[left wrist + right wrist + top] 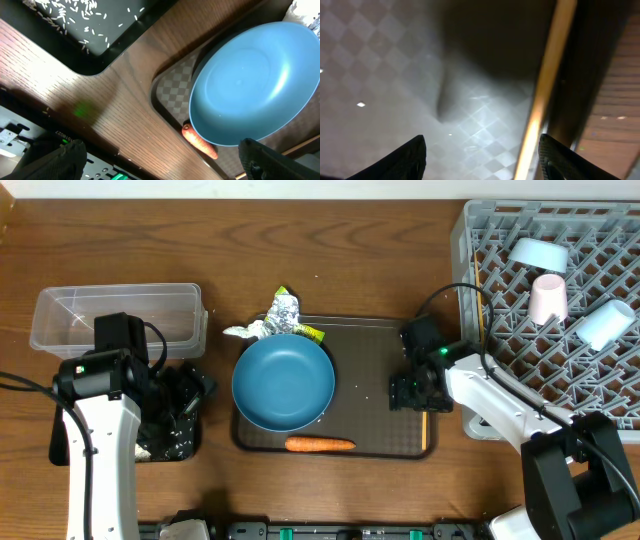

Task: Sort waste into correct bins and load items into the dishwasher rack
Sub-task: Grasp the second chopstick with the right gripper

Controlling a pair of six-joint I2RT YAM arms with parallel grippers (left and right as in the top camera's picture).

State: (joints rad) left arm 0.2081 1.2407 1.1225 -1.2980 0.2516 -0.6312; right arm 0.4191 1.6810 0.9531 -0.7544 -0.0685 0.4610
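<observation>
Mostly wood-grain table [350, 250], brown tray [380, 360] (checkered); left pincer [162, 162] spread wide, right pincer [480, 160] parted above tray.

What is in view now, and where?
Tub: 1, clear, far left.
Black tray: 1, black, near left.
Rice: grains, white, in black tray.
Serving tray: 1, brown, centre.
Bowl: 1, blue, on serving tray.
Carrot: 1, orange, serving tray's near edge.
Foil: 1, silver, behind bowl.
Wrapper: 1, yellow-green, beside foil.
Chopstick: 1 seen, wooden, serving tray's right edge.
Rack: 1, grey, right.
Small bowl: 1, pale blue, in rack.
Pink cup, blue cup: 1 each, in rack.
Left gripper: 1, black, open, over black tray.
Right gripper: 1, black, open, over chopstick.
</observation>
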